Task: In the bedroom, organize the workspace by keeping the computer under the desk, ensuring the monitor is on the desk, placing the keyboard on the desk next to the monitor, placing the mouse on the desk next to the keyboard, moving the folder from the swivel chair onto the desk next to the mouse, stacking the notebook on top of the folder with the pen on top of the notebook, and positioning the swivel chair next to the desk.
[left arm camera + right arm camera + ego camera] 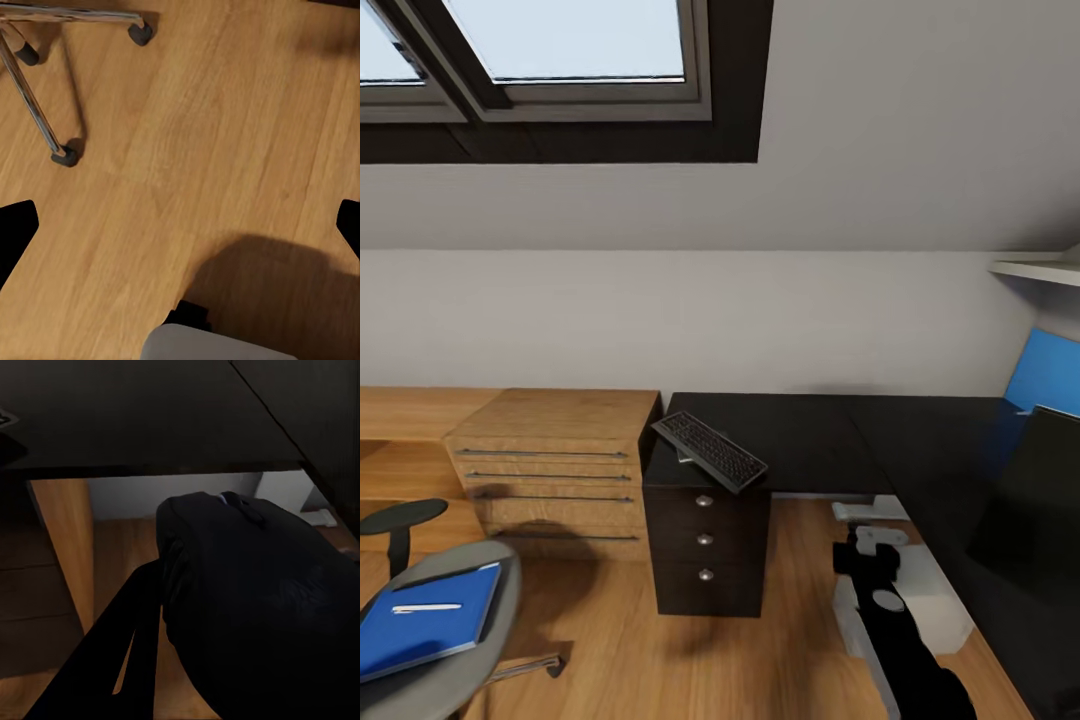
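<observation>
Nearest, the right tool [860,555] appears clamped on the mouse [255,600], held low beside the black surface [930,440], by my reading for carrying up onto it. The left tool [180,225] hangs with fingers wide apart over the floor [225,112], empty. The folder [430,625], pen [426,607] on top, lies on the chair [480,660], well left of the surface, awaiting transfer. The computer [935,600] stands under the surface. Farther, the keyboard [710,451] overhangs a drawer cabinet [705,545] left of it, misplaced.
</observation>
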